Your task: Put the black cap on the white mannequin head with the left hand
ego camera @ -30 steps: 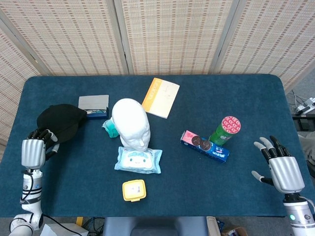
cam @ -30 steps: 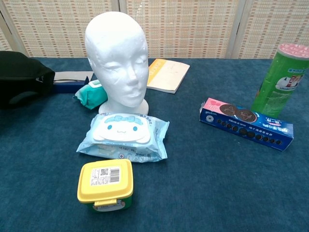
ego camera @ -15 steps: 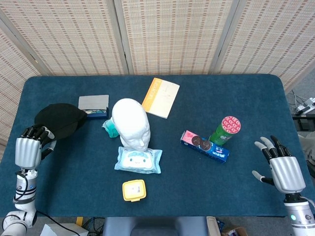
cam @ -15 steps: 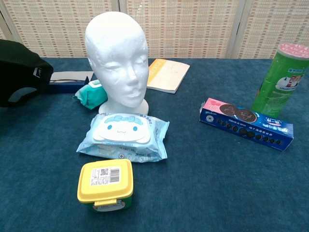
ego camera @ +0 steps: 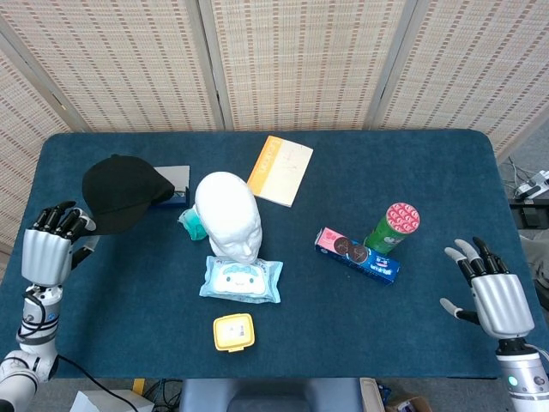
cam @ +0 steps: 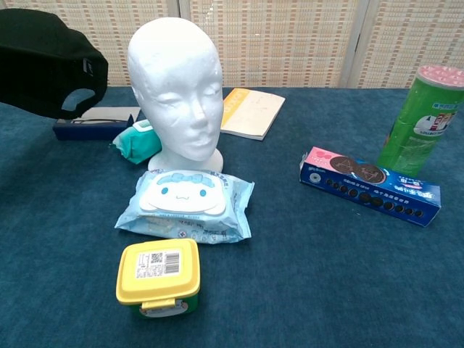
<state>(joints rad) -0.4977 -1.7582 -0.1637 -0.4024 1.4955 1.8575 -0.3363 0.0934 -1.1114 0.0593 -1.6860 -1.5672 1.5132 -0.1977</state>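
A dark blue cloth-covered table (ego camera: pixel 412 172) stands before woven folding screens (ego camera: pixel 300 60). The left hand (ego camera: pixel 47 249) grips the black cap (ego camera: pixel 124 193), raised just beside it, the white mannequin head (ego camera: pixel 228 215) farther inward. The right hand (ego camera: pixel 493 292) hovers with fingers spread, holding nothing.

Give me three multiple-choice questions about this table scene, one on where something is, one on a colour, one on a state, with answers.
1. Where does the pale blue wet-wipes pack lie?
A. in front of the white foam mannequin head
B. behind the orange-edged booklet
C. on the green tube

2. What colour is the lid of the small square container?
A. red
B. yellow
C. black

3. What state is the black fabric cap in?
A. on the mannequin head
B. lying flat on the table
C. held up by the left hand

Answers: 1 A, the pack touches the head's base on the near side. 2 B, the lid shows yellow in both views. 3 C, the chest view shows it raised above the table.
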